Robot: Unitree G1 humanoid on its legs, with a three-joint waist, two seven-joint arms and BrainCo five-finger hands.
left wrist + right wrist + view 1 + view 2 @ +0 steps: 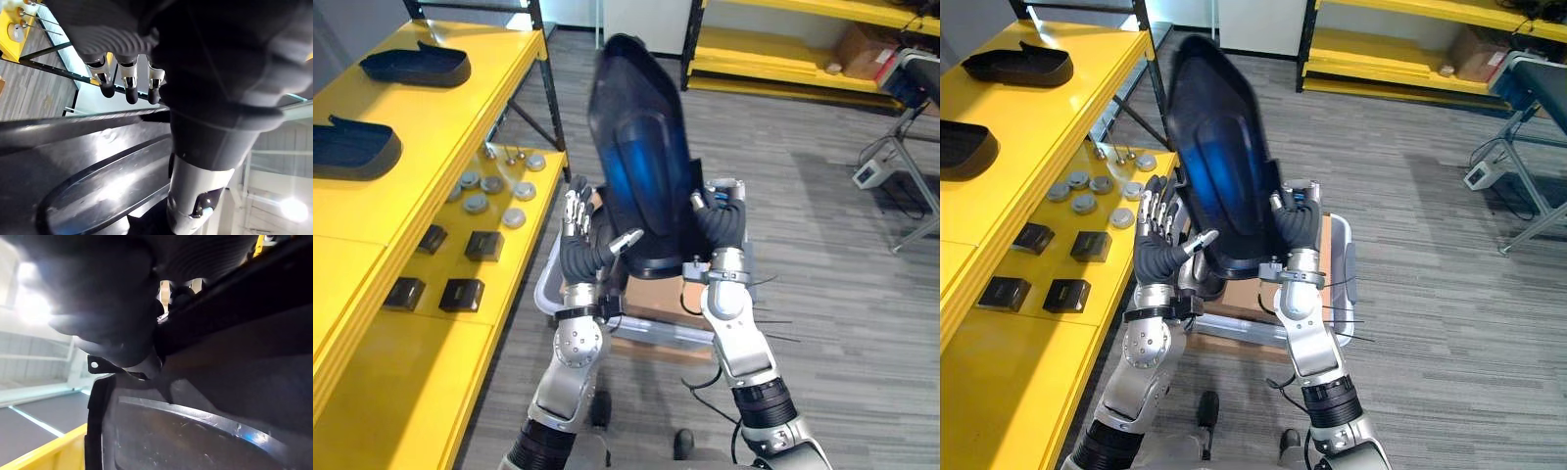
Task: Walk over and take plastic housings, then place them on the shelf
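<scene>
I hold a large dark glossy plastic housing (641,157) upright in front of me, between both hands. My left hand (582,250) rests against its lower left side with straight fingers (127,83) pointing up and the thumb pressed on its face. My right hand (722,227) clasps the lower right edge, with fingers curled round the rim. The housing's shiny inner surface (195,431) shows close up in the right wrist view. To the left stands the yellow shelf (460,117). Two more dark housings (416,67) (352,149) lie on its top level.
The shelf's lower level (509,284) carries several small black boxes (462,294) and round silver discs (514,217). A grey tote (548,284) with cardboard sits below my hands. Another yellow rack (783,59) stands at the back, and a metal stand (901,147) at the right.
</scene>
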